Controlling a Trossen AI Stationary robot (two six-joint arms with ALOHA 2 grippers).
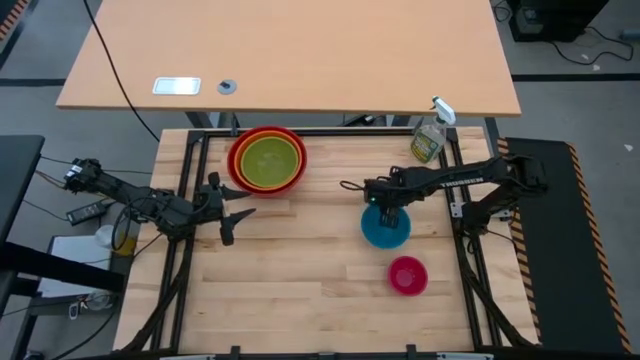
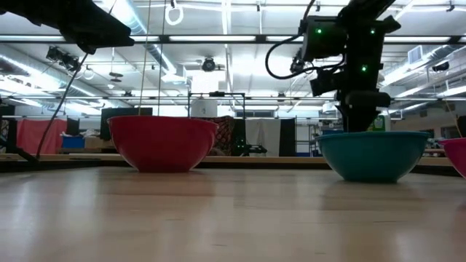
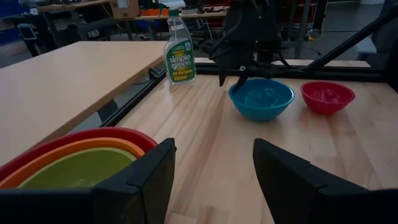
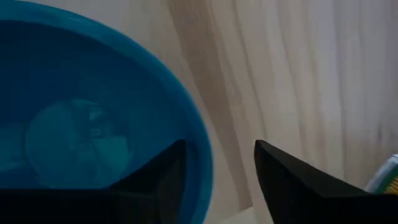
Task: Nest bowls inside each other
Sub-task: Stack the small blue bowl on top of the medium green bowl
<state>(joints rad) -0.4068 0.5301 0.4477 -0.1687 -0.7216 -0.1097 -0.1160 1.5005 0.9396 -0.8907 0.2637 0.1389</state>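
Note:
The green bowl sits inside the orange one, which sits inside the red bowl (image 1: pixel 267 160), at the table's far side, left of centre. The blue bowl (image 1: pixel 385 228) stands alone on its base right of centre, and the pink bowl (image 1: pixel 407 275) stands nearer and to its right. My right gripper (image 4: pixel 221 155) points steeply down over the blue bowl's far rim (image 4: pixel 202 155). It is open, with one finger inside the bowl and one outside; I see no touch. My left gripper (image 1: pixel 235 212) waits open at the table's left, clear of the stack.
A clear spray bottle (image 1: pixel 428 140) of greenish liquid stands at the table's far right corner, behind the blue bowl. Bare wood lies between the stack and the blue bowl and across the near half of the table (image 1: pixel 300 300).

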